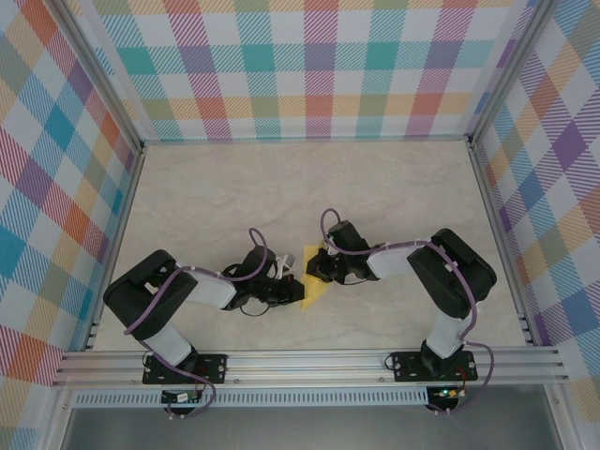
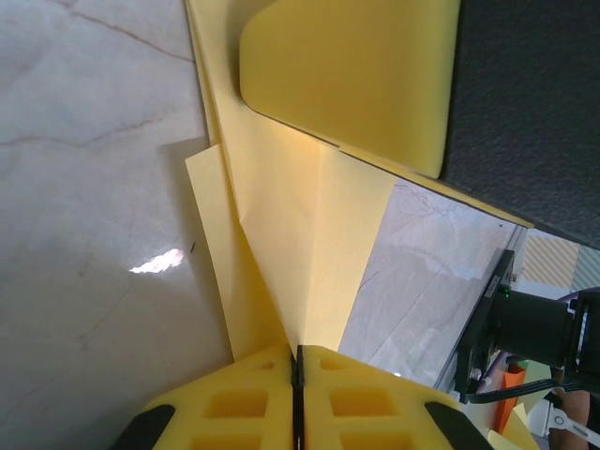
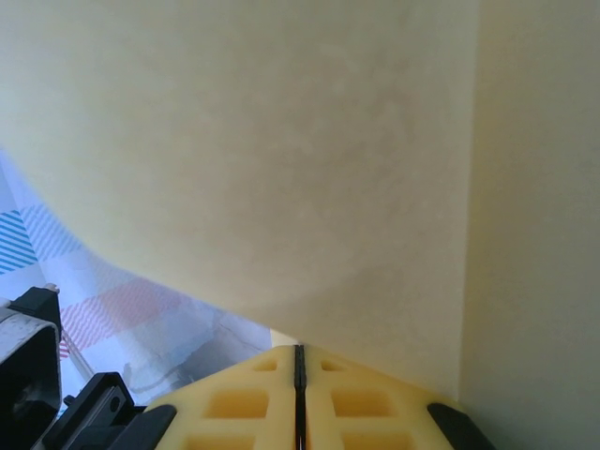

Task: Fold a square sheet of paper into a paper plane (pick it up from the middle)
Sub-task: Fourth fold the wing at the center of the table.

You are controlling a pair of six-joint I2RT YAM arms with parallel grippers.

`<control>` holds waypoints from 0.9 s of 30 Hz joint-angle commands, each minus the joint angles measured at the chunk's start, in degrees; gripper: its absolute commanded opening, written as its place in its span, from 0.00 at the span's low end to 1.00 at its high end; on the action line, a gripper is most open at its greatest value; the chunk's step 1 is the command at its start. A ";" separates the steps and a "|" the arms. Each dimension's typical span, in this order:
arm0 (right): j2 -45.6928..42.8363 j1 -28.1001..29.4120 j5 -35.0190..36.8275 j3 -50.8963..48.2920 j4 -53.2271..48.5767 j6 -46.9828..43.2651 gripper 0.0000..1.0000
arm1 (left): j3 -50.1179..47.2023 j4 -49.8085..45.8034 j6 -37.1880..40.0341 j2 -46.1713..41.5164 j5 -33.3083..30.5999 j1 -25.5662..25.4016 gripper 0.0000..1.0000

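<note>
left claw is pinching the narrow end of the folded yellow paper | right claw is pinching its far end | yellow paper is spanning both claws over mid-tabletop

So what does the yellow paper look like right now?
The yellow paper is thin, plain and partly folded, with sharp creases and overlapping layers. It sits between the two arms, close to the marbled table. The left claw pinches one edge, and the right claw is shut on another part.
</note>
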 commanded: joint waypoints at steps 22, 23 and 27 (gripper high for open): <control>2.43 0.00 4.14 -1.91 -9.19 -1.28 0.10 | 1.53 -10.92 4.04 -1.19 6.27 -0.10 0.05; 2.42 0.00 4.26 -1.84 -9.26 -1.24 0.10 | 1.71 -11.94 4.24 -0.88 5.88 -0.12 0.04; 2.55 -0.01 4.41 -1.90 -9.41 -1.30 0.10 | 1.83 -13.89 4.96 0.23 5.70 -0.12 0.03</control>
